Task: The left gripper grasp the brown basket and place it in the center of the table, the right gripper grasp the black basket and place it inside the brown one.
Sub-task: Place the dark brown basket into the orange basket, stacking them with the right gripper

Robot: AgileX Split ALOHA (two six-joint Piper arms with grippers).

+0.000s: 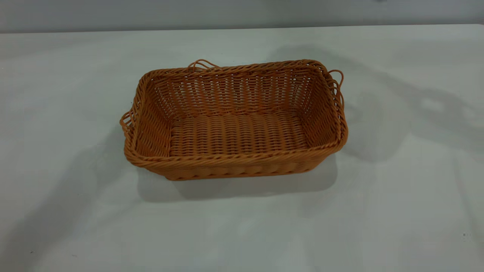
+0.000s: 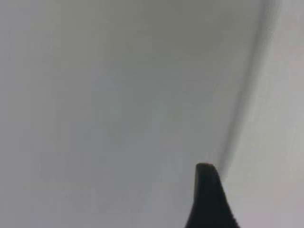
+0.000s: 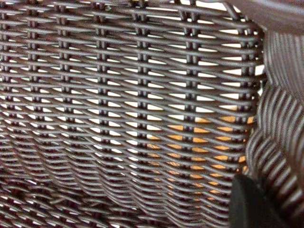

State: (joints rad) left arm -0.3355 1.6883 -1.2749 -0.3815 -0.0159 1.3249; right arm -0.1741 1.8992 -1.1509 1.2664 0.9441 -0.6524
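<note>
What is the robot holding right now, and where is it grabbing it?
It cannot be told for sure. The right wrist view is filled by the black basket, very close, with the brown basket showing through its weave, but the grip point is hidden. The left gripper holds nothing visible.

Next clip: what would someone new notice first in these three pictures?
First, the brown basket sitting alone and empty near the middle of the white table, with no arm visible in the exterior view. Next, the right wrist view is filled by the dark weave of the black basket, very close to the camera, with orange showing through its gaps. The left wrist view shows only a blurred pale surface and one dark fingertip.
</note>
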